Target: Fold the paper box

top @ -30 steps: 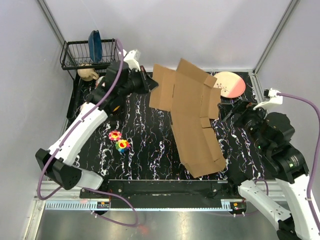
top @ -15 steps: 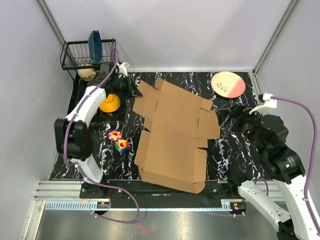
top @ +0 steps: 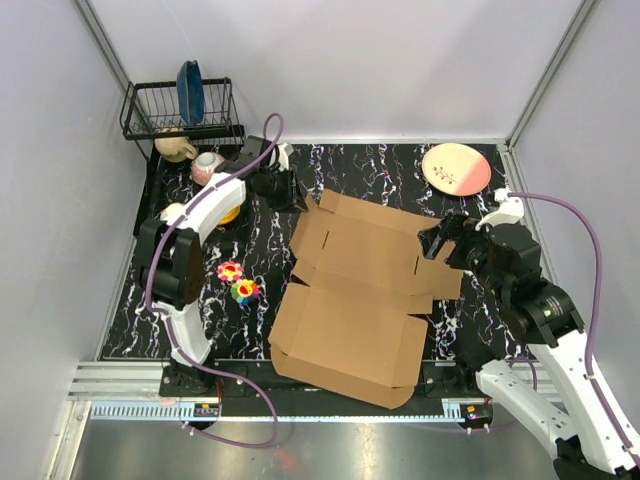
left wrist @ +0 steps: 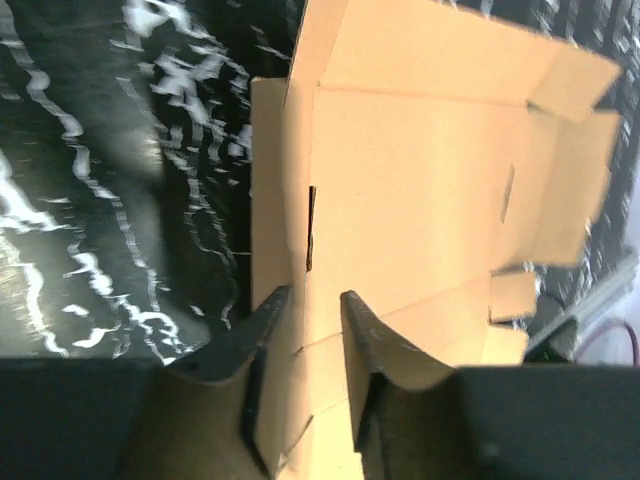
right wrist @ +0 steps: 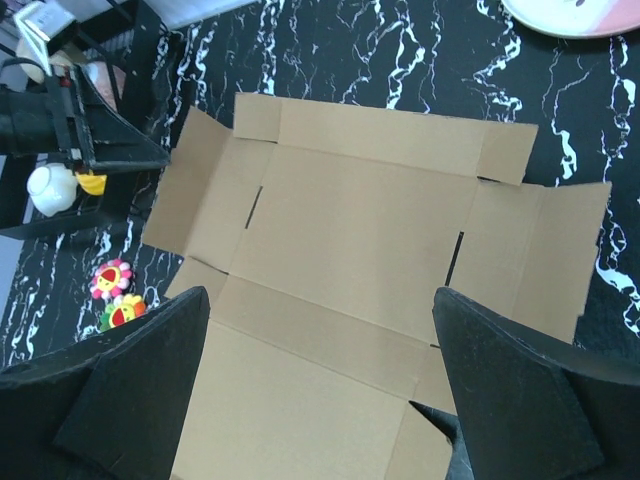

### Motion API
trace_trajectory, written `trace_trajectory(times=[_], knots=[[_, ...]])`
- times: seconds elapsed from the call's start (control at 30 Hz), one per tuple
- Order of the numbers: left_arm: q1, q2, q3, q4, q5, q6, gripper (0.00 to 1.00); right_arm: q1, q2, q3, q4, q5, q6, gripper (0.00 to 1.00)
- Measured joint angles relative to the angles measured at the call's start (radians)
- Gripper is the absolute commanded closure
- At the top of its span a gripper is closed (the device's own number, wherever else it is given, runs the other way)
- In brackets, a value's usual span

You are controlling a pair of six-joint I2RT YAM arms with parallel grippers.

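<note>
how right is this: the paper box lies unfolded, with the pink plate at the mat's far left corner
Wrong corner: the top external view shows the pink plate at the far right corner of the mat. The paper box does lie unfolded.

The paper box (top: 350,300) is matt cardboard, the table (top: 250,335) smooth and marbled.

Spread tool (right wrist: 318,296) above paper box (right wrist: 350,250) (flat)

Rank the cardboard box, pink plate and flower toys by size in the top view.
Largest: the paper box, by far.
Then the pink plate.
Smallest: the two flower toys, which look alike in size.
</note>
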Motion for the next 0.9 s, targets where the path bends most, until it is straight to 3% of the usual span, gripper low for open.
trace_trajectory(times=[0.13, 0.23, 0.4, 0.43, 0.47, 0.6, 0.73, 0.9], knots=[[0.021, -0.054, -0.028, -0.006, -0.185, -0.028, 0.46, 0.0, 0.035, -0.011, 0.007, 0.007, 0.0, 0.01], [0.045, -0.143, -0.048, 0.0, -0.288, -0.047, 0.4, 0.0, 0.056, -0.033, 0.047, 0.038, 0.012, 0.03], [0.05, -0.433, -0.21, 0.152, -0.368, -0.099, 0.26, 0.0, 0.132, -0.05, 0.118, 0.04, 0.019, 0.02], [0.043, -0.499, -0.267, 0.204, -0.365, -0.114, 0.18, 0.0, 0.159, -0.045, 0.132, 0.023, 0.018, 0.02], [0.034, -0.55, -0.315, 0.246, -0.359, -0.126, 0.01, 0.0, 0.196, -0.034, 0.14, 0.0, 0.018, 0.02], [0.007, -0.533, -0.351, 0.328, -0.346, -0.13, 0.01, 0.0, 0.342, 0.019, 0.183, -0.086, 0.021, 0.02], [0.003, -0.259, -0.163, 0.326, -0.32, -0.115, 0.01, 0.0, 0.383, 0.015, 0.211, -0.154, 0.037, 0.02], [-0.005, 0.006, -0.023, 0.308, -0.295, -0.101, 0.21, 0.0, 0.402, 0.003, 0.257, -0.193, 0.046, 0.04]])
